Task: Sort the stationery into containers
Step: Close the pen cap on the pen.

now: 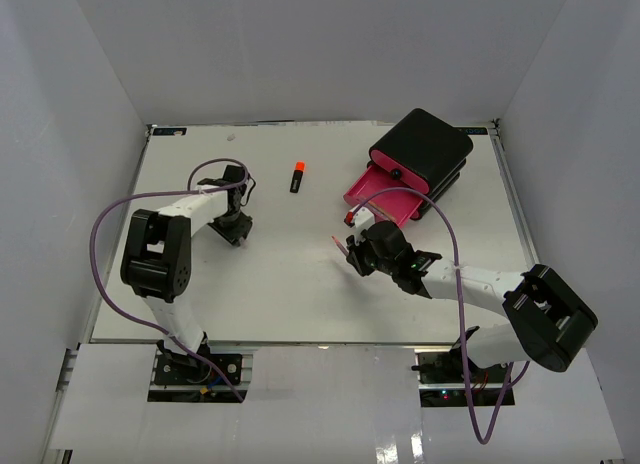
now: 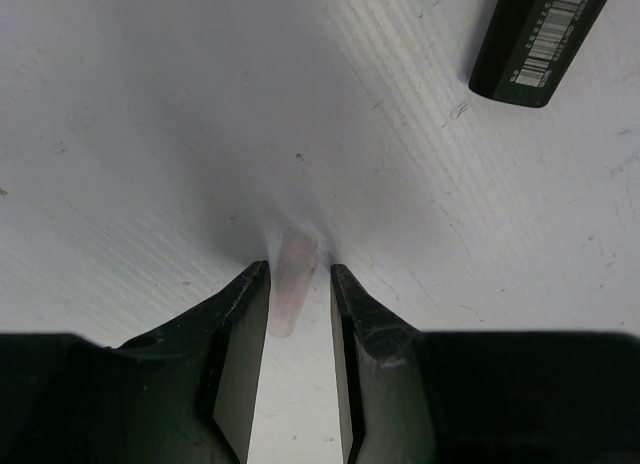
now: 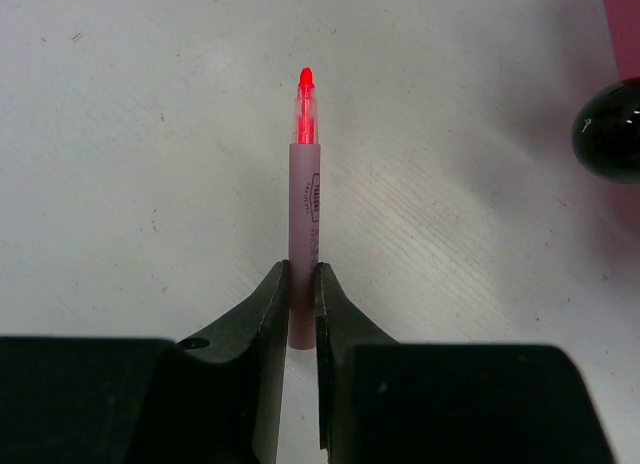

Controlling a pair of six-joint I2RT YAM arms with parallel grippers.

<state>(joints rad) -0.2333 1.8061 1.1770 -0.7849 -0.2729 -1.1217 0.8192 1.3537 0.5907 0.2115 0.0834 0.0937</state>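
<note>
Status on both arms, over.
Right gripper shut on pink pen, near open drawer. Left gripper around pale pink item, grip unclear. Black highlighter loose on table.

A white bench [image 1: 300, 304] fills the middle of the frame, closed in by plain white walls: a back wall [image 1: 320, 44] across the top, a left wall [image 1: 50, 134] and a right wall [image 1: 590, 134] slanting inward. Small black brackets [image 1: 168, 131] sit at its upper corners, and a thin metal rail [image 1: 512, 199] runs down its right edge. White panels [image 1: 330, 404] cover the bottom of the frame. The light is soft and even, casting faint shadows. Close up, the bench surface shows fine scratches and specks.
</note>
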